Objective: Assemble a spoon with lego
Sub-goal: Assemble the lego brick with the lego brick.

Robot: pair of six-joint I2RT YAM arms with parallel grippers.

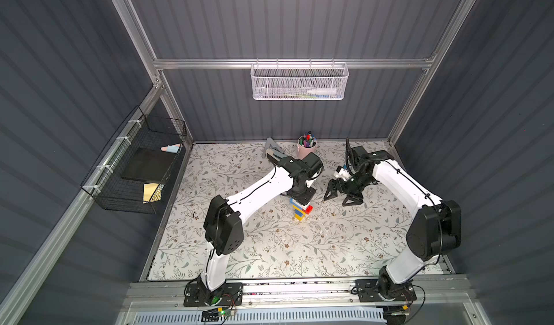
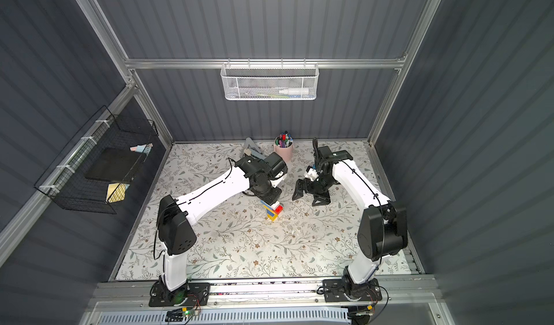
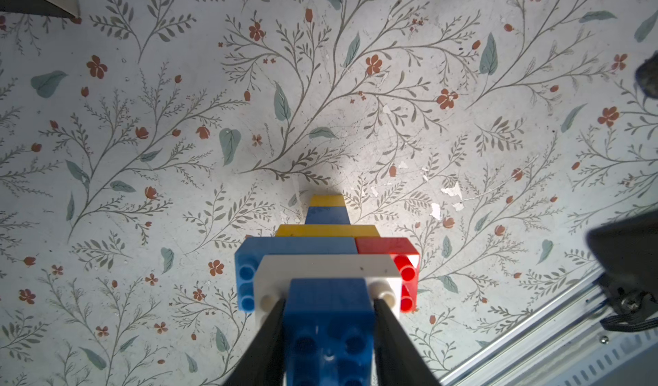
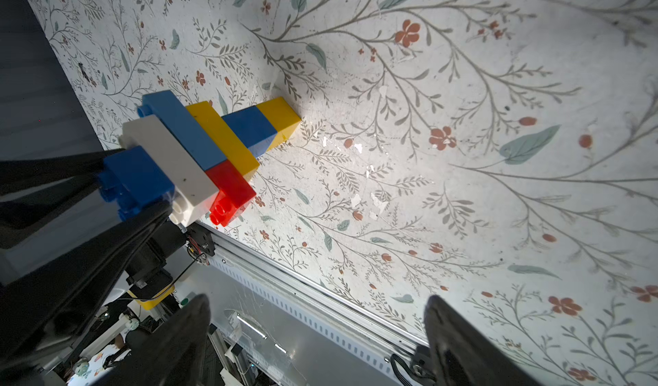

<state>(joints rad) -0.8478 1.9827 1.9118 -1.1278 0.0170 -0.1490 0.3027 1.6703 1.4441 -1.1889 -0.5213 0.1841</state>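
Note:
The spoon [image 1: 301, 209] [image 2: 272, 209] stands on end on the floral mat, its yellow tip down. From the mat upward it is yellow, blue, a longer yellow, a light blue and red row, a white bar and a dark blue brick on top [image 3: 327, 245] [image 4: 213, 145]. My left gripper [image 3: 329, 302] reaches down from above, and its black fingers [image 3: 277, 316] press both sides of the dark blue top brick. My right gripper [image 1: 341, 196] [image 2: 308, 197] hovers just right of the spoon. It is open [image 4: 316, 300], with nothing between its fingers.
A pink cup of pens [image 1: 307, 146] and a grey object [image 1: 271, 148] sit at the back of the mat. A black wire basket [image 1: 135, 164] hangs on the left wall, a white mesh basket [image 1: 299, 80] on the back wall. A metal rail [image 1: 299, 287] runs along the front edge.

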